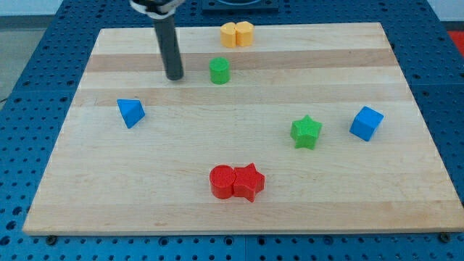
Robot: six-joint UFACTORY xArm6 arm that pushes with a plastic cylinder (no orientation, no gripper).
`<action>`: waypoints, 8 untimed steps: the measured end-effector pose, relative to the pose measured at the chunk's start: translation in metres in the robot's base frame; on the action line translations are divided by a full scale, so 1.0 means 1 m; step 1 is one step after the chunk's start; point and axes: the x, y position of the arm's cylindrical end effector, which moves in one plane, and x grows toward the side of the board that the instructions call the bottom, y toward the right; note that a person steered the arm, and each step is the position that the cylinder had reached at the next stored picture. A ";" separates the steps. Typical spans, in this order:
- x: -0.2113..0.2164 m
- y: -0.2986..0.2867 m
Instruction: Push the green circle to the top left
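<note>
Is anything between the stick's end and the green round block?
No. In the camera view, only bare wood lies between my tip and the green circle.

Eight blocks on one wooden board (239,203). Two green: green circle (219,71), green star (306,132). Two blue: blue triangle (131,112) left, blue cube (366,123) right. Two red, touching, near edge: red circle (222,181), red star (249,181). Two at far edge, touching: orange block (229,34), yellow hexagon (244,32).

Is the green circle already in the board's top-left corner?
No. The green circle block sits near top centre of the wooden board; my tip stands to its left, apart.
</note>
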 end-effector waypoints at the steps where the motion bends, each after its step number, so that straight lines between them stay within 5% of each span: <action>1: 0.021 0.007; 3: 0.061 0.065; 5: 0.032 0.146; 8: -0.035 -0.024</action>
